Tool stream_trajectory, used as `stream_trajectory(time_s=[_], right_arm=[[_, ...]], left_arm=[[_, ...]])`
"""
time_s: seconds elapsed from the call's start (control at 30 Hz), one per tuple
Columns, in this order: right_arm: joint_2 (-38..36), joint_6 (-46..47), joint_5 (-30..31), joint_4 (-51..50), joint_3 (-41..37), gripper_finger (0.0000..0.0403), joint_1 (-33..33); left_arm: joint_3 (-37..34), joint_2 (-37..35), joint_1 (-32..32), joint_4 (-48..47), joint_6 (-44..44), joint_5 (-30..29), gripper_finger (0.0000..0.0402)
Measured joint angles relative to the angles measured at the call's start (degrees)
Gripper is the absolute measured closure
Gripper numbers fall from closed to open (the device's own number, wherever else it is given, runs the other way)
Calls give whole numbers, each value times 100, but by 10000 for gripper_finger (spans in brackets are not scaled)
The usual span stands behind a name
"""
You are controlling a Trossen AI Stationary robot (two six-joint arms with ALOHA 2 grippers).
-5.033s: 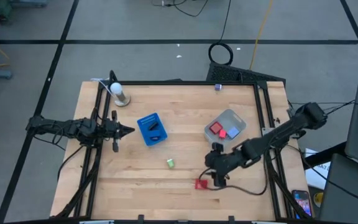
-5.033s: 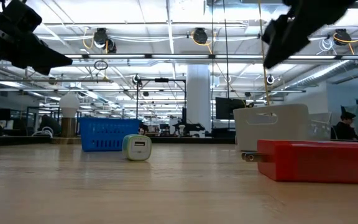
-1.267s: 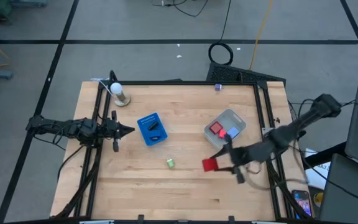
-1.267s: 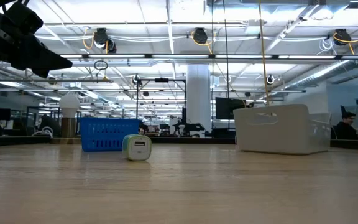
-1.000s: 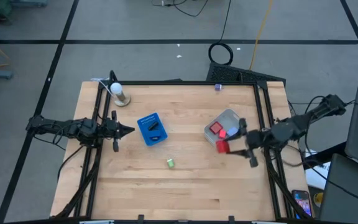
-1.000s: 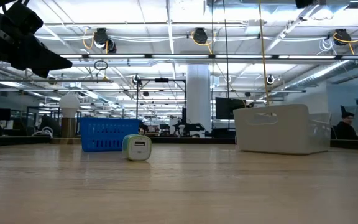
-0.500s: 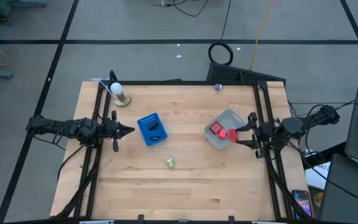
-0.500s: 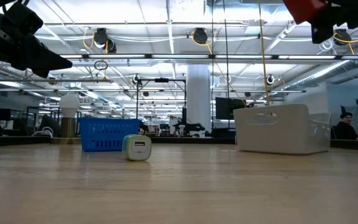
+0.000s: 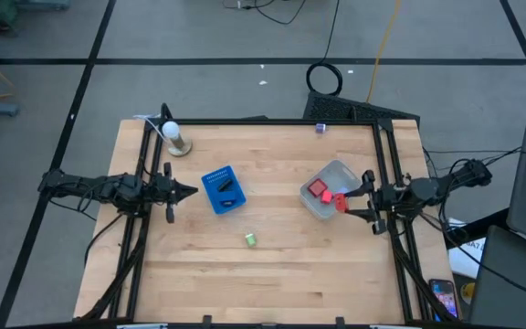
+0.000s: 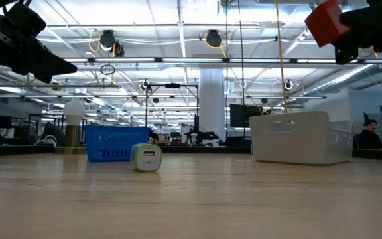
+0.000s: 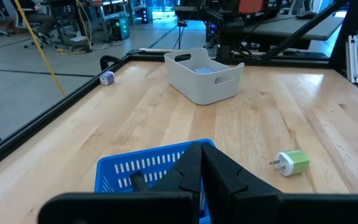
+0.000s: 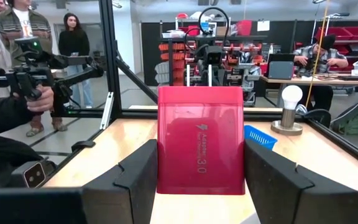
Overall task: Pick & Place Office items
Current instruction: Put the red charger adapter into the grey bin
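My right gripper (image 9: pixel 347 202) is shut on a red block (image 9: pixel 340 202), held in the air by the right rim of the clear tub (image 9: pixel 330 174). The block shows high in the low view (image 10: pixel 325 23). Another red block (image 9: pixel 318 189) lies in the tub. A green bit (image 9: pixel 250 239) lies on the bare table near the middle. My left gripper (image 9: pixel 190 191) hovers shut at the table's left, just short of the blue tray (image 9: pixel 223 190), which holds a dark flat piece (image 9: pixel 229 187). My right gripper pinches the red block by its two opposite narrow sides (image 12: pixel 161 155) between its two fingers (image 12: pixel 138 174). The fingers lie about level and come from the table's right side. The block stands upright, its printed broad face toward the wrist camera, and is lifted clear above the tub's rim.
A bulb on a stand (image 9: pixel 173 135) is at the far left corner and a small purple piece (image 9: pixel 320 128) at the far edge. Black frame rails (image 9: pixel 386 164) run along the table's left and right sides. People (image 12: pixel 17 37) stand beyond the table.
My right gripper has carried the red block toward the table's far edge, up to the tub's right rim, while the arm has drawn back toward the right edge. It has also risen: the block has come up off the table in the low view. The grip has shut on the block.
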Motion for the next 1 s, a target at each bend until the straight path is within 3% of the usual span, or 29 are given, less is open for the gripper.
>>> stream_trajectory(time_s=[0.77,1.0], right_arm=[[-254,111,1,27,-223,212,0],[-11,-3,52,38,221,212,0]], left_arm=[[-2,-1,0,0,1,-1,387],[-2,-2,0,6,35,-1,387]])
